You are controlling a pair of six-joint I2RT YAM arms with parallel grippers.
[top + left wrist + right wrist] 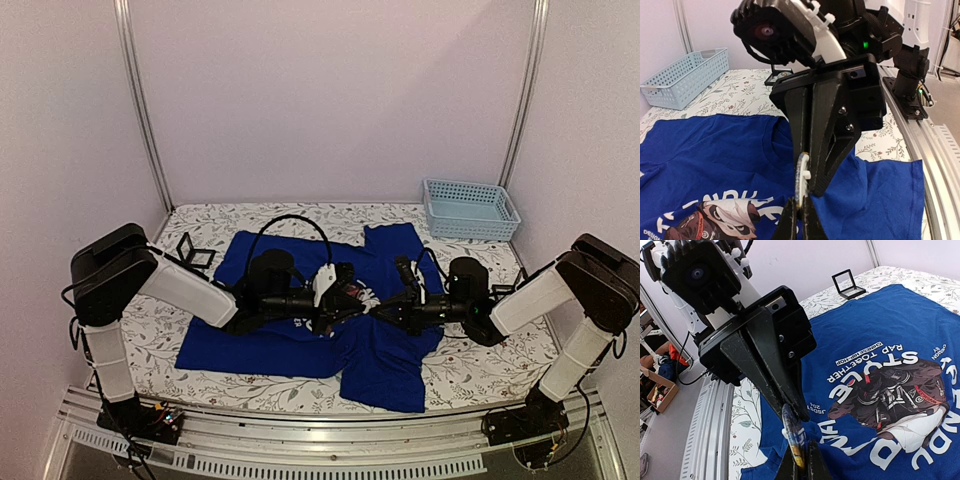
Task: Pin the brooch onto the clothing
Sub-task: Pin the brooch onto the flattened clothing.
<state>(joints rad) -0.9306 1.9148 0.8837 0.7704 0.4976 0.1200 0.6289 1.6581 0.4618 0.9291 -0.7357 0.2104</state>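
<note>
Brooch (792, 434) clamped by left gripper (799, 215) and right gripper (801, 457) over T-shirt (250, 350); basket (472, 228) apart.

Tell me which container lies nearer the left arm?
The small black box with its lid raised, just left of the blue T-shirt; the light-blue basket sits in the far right corner.

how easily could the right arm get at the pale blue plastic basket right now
Probably not straight away. The right claw looks pinched on the small round brooch together with the left claw, over the royal-blue T-shirt. The path to the pale blue plastic basket itself looks free.
</note>
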